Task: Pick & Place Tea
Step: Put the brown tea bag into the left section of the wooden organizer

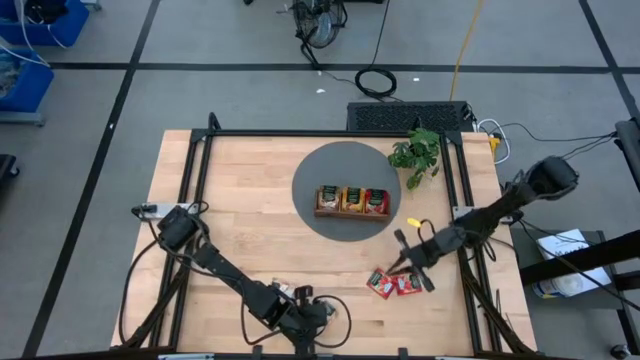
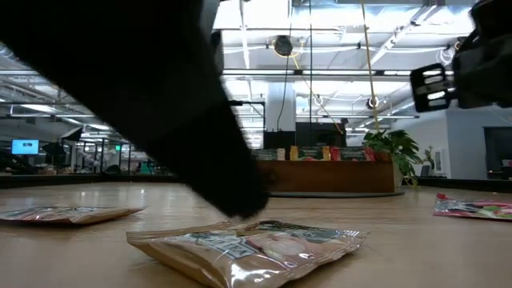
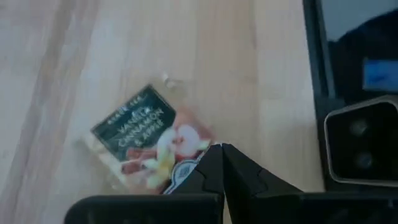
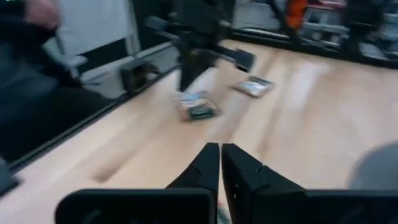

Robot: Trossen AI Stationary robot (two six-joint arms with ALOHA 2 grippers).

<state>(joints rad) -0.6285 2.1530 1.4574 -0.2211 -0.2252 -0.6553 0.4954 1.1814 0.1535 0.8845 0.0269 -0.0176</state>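
A beige tea packet (image 3: 146, 140) with a dark label lies flat near the table's front edge. My left gripper (image 3: 221, 148) is shut, its tips pointing steeply down at that packet's edge (image 2: 264, 228). A second beige packet (image 2: 68, 214) lies flat to one side. Two red packets (image 1: 392, 284) lie at the front right. My right gripper (image 1: 400, 265) hangs shut over the table just beside them, nearly level, with nothing between its fingers (image 4: 221, 149). The wooden tray (image 1: 352, 201) holds more packets standing in its compartments. My left gripper's shut fingertips (image 3: 214, 155) come from above, slanting down, at one edge of the beige packet (image 3: 202, 146). I cannot tell whether they touch it. The packet lies flat on the table.
The tray sits on a round grey mat (image 1: 310, 185) at the table's middle back, with a green plant (image 1: 418, 150) to its right. A small yellow piece (image 1: 413, 222) is on my right gripper's cable. A black frame (image 1: 200, 170) runs along the table's sides.
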